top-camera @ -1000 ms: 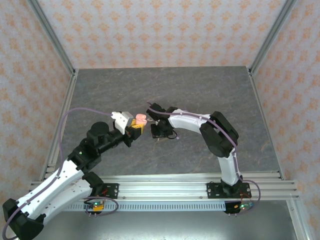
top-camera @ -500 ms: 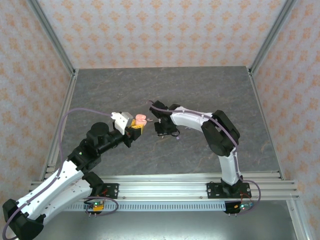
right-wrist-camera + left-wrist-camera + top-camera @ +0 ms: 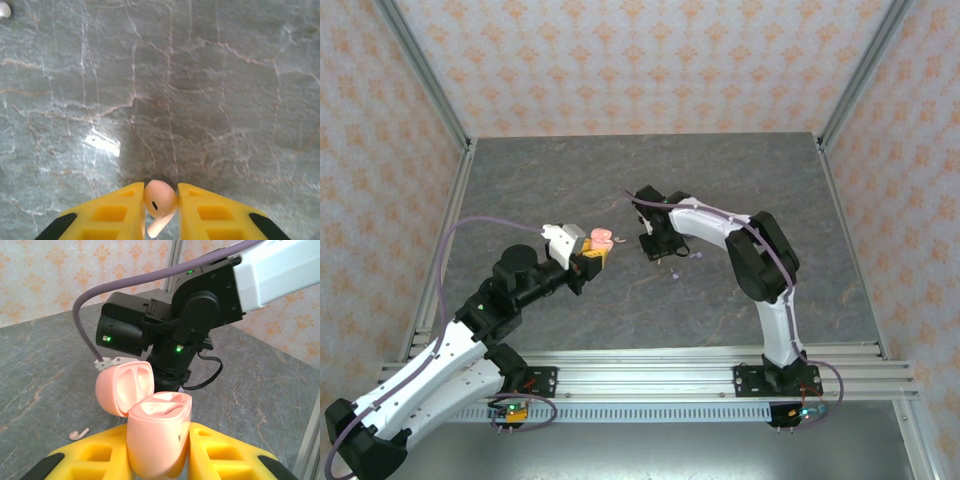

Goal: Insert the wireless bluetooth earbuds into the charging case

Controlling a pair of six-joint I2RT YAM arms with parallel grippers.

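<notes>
Bright, even light, with a glare patch on the table [image 3: 102, 142].

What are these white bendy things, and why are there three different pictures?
They are two robot arms, and their yellow pinchers are called grippers. One picture looks down from a camera above the grey table. The other two come from small cameras on each arm's wrist. The left gripper pinches an open pink charging case. The right gripper pinches one pink earbud between its fingers. Another loose earbud, also pink, lies on the table.
</notes>
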